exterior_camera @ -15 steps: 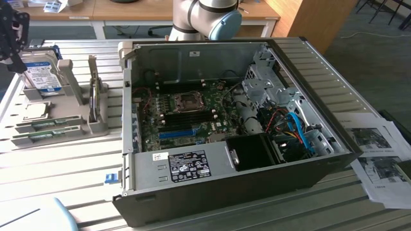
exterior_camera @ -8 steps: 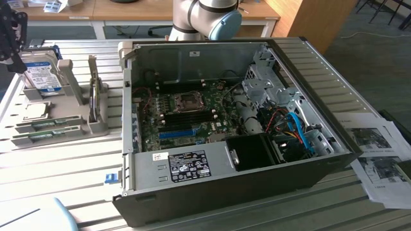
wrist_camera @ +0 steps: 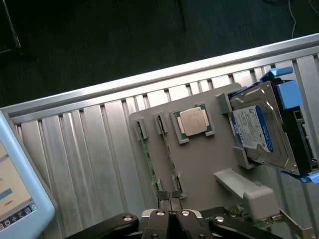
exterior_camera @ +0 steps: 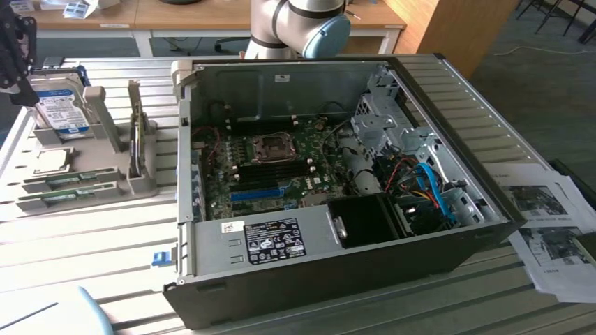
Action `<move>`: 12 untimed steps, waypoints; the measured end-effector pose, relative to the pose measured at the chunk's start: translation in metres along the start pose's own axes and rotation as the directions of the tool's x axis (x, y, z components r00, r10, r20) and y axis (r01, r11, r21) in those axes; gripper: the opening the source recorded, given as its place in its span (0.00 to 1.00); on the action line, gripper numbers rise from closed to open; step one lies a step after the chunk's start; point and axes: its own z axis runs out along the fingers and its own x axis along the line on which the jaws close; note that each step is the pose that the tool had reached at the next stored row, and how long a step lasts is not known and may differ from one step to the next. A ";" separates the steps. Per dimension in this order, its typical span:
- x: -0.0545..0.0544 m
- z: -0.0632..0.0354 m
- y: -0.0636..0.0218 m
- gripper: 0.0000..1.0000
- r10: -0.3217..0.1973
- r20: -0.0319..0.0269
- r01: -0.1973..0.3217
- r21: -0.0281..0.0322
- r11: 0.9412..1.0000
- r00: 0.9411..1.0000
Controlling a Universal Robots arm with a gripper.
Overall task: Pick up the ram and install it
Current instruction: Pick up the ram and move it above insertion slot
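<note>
**A:** At the exterior view's left, on the grey tray (wrist_camera: 199, 164), the ram (exterior_camera: 61, 180) stands on edge just beside a twin stick (exterior_camera: 56, 198); the gripper (wrist_camera: 169, 200) hangs over their ends, jaws together, holding nothing.

**B:** My worry: lowered shut, it could knock the stick's thin edge; opened, one finger might snag the twin; the computer case (exterior_camera: 326, 279) sits well apart, rightward.
</note>
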 end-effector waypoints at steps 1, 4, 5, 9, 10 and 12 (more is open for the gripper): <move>0.000 0.0000 0.0000 0.09 -0.010 0.000 0.010 0.000 1.000 1.000; 0.000 0.0000 0.0000 0.09 -0.040 -0.002 0.040 0.001 0.999 0.999; 0.000 0.0000 0.0000 0.09 -0.050 -0.002 0.050 0.001 0.999 0.999; 0.000 0.0000 0.0000 0.09 -0.089 -0.004 0.089 0.002 0.996 0.996; 0.000 0.0000 0.0000 0.09 -0.099 -0.004 0.099 0.002 0.995 0.995; 0.000 0.0000 0.0000 0.09 -0.118 -0.005 0.118 0.003 0.993 0.993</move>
